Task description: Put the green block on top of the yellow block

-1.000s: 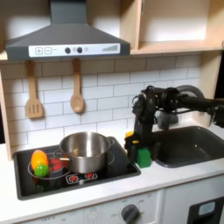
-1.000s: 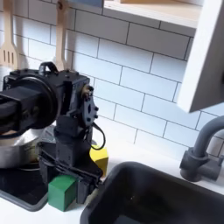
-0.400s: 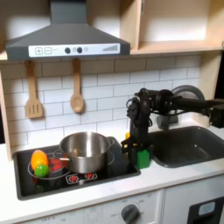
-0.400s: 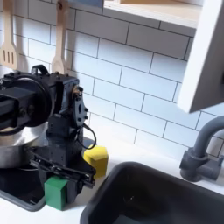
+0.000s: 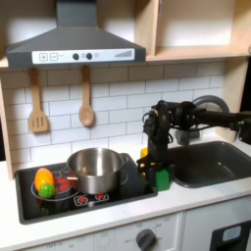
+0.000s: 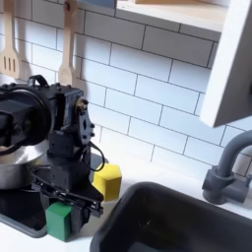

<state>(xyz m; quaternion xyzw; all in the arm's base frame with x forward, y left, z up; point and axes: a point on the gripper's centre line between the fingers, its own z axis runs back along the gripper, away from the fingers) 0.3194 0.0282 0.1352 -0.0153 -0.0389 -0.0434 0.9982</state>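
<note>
Green block [image 6: 59, 220] sits nearest to the camera in the second exterior view, on the white counter beside the corner of the black stove top, just below and in front of the gripper [image 6: 65, 200]. The gripper hangs low over it, with its black fingers at the block's sides. I cannot tell if they are spread or already pinching it, because the fingers blur together. In the first exterior view the green block [image 5: 161, 179] is directly under the gripper [image 5: 157, 167].

Just behind the gripper, a little toward the second exterior view's right, stands the yellow block [image 6: 107, 181], on the white counter beside the sink [image 6: 187, 221]. The two blocks are near but apart.

The green block looks small, light and stiff, with flat smooth sides. I think the best hold is on two opposite flat faces, near the middle, so it does not turn or slip.

Farther back, beyond the gripper toward the first exterior view's left, is the steel pot [image 5: 95, 169].
</note>
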